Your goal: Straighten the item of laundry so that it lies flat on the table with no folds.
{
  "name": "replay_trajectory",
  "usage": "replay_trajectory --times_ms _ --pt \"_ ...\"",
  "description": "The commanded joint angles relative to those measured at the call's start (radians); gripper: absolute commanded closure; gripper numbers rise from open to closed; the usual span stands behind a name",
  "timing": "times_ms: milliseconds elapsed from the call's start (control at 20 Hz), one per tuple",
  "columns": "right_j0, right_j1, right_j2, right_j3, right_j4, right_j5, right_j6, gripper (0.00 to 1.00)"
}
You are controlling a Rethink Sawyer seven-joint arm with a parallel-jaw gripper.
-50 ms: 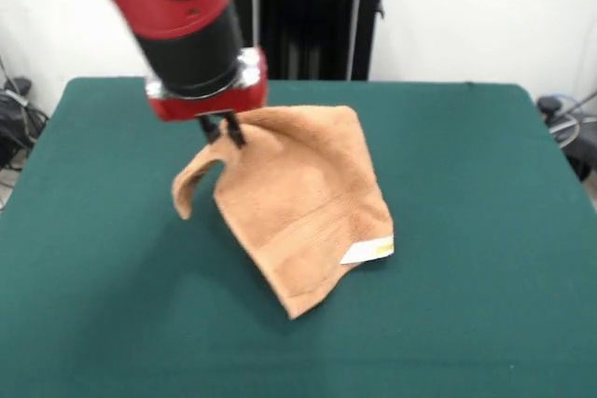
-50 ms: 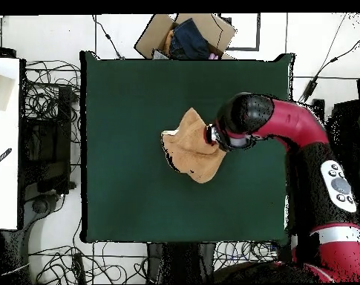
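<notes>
The peach-orange towel (image 1: 303, 207) is lifted by one upper corner above the green table (image 1: 466, 184), hanging in a slanted drape whose lower tip touches the cloth. One flap curls down at its left, and a white label shows at the right edge. My gripper (image 1: 224, 130) is shut on the towel's top left part, its dark fingers (image 1: 234, 131) pinching the fabric. From overhead the towel (image 2: 190, 152) is a crumpled patch near the table's (image 2: 131, 111) middle, with the arm's wrist covering its right side and hiding the gripper.
An open cardboard box (image 2: 186, 35) with dark contents sits off the table's top edge in the overhead view. Cables and equipment (image 2: 45, 133) lie on the floor to the left. The red arm (image 2: 301, 130) reaches in from the right.
</notes>
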Motion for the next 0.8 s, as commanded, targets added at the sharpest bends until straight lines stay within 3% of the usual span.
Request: replay_trajectory --times_ms 50,800 --pt "0.0 0.083 0.07 -0.147 -0.058 0.176 -0.265 1.0" --pt "0.004 0.287 0.122 -0.566 -0.151 0.388 -0.486 1.0"
